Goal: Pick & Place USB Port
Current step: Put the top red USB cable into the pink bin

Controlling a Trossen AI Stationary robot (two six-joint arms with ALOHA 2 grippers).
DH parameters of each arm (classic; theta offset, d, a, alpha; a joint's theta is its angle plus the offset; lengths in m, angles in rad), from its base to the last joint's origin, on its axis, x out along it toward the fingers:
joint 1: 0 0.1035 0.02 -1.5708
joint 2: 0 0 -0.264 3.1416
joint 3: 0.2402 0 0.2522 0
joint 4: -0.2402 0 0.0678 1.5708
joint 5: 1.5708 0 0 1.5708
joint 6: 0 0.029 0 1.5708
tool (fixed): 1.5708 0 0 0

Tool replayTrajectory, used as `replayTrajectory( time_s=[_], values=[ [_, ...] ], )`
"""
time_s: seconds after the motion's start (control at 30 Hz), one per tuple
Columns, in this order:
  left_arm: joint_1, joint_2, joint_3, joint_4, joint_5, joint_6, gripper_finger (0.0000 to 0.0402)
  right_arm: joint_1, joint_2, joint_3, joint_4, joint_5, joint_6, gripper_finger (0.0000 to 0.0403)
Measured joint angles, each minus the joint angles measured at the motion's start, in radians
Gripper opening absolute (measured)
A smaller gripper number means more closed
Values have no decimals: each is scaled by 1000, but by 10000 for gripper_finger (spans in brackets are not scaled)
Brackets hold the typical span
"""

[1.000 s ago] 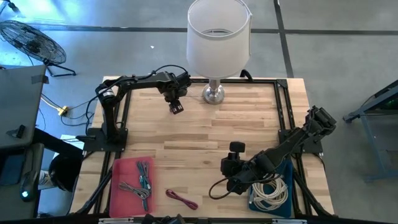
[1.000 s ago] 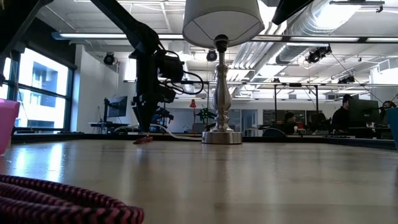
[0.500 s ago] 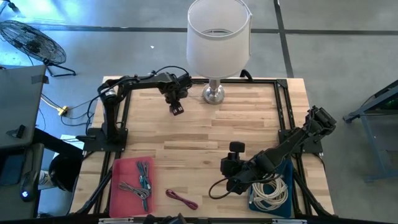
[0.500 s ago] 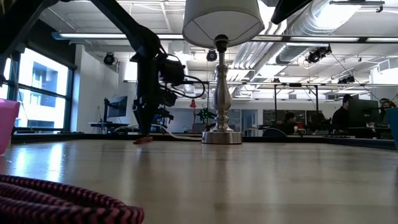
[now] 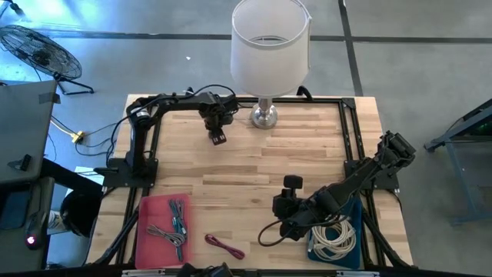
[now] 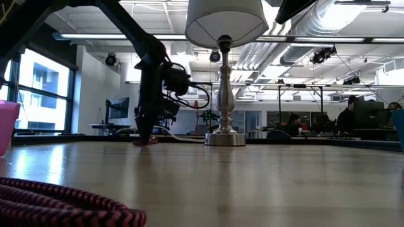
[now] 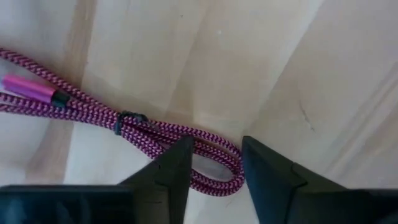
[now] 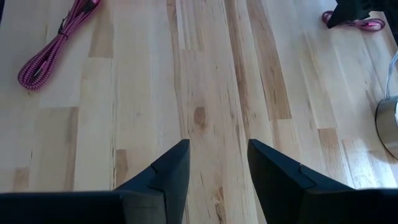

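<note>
Left gripper (image 5: 218, 138) has dropped lower over the far side of the table (image 5: 254, 165) since a second ago, shifting slightly toward the lamp (image 5: 268, 54). From table height it now reaches down to the surface, tips at the pink spot there. In its wrist view the jaws are parted, straddling the looped end of a bundled pink braided USB cable (image 7: 124, 127); nothing is clamped yet. My reading: the approach is finished and closing on the loop comes next, so the pick is not yet made.

Right gripper (image 5: 286, 206) is held still above the near right of the table, beside the blue bin (image 5: 355, 211); jaws released, bare wood between them.

Count:
- Pink braided cables: two. One under the left gripper, one loose at the near edge (image 5: 224, 245) beside the pink tray (image 5: 146, 227).
- Grey-green cables in the pink tray (image 5: 171, 229): a tangle, number cannot be told.
- White cable coil (image 5: 336, 238): one bundle, in the blue bin.
- Trays/bins: two. Lamp: one.

Where this cable is to be put is a guess: the pink tray already holds other cables.
</note>
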Motion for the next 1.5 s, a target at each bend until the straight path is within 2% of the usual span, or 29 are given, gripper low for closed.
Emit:
replayTrajectory(
  time_s=[0.07,0.17,0.33,0.53,0.87,1.07,1.33,1.5],
  values=[
    [-1,1,0,0,-22,11,105,1,0,0,0,1,0,153],
    [1,0,0,-2,-25,49,27,3,0,0,0,5,-1,153],
    [0,0,-1,-45,-26,85,4,3,0,0,0,14,-2,153],
    [-28,-25,-9,-140,-94,111,1,3,0,0,-1,17,-3,153],
    [-127,-226,-2,-290,-97,111,0,3,0,0,-1,19,-3,143],
    [-144,-317,-1,-226,-47,143,0,3,0,0,-1,27,-4,138],
    [-128,-293,-2,-117,-35,242,3,4,0,0,-1,33,-1,138],
    [-131,-298,-4,-86,-40,318,21,4,0,0,-2,33,-3,138]
  ],
)
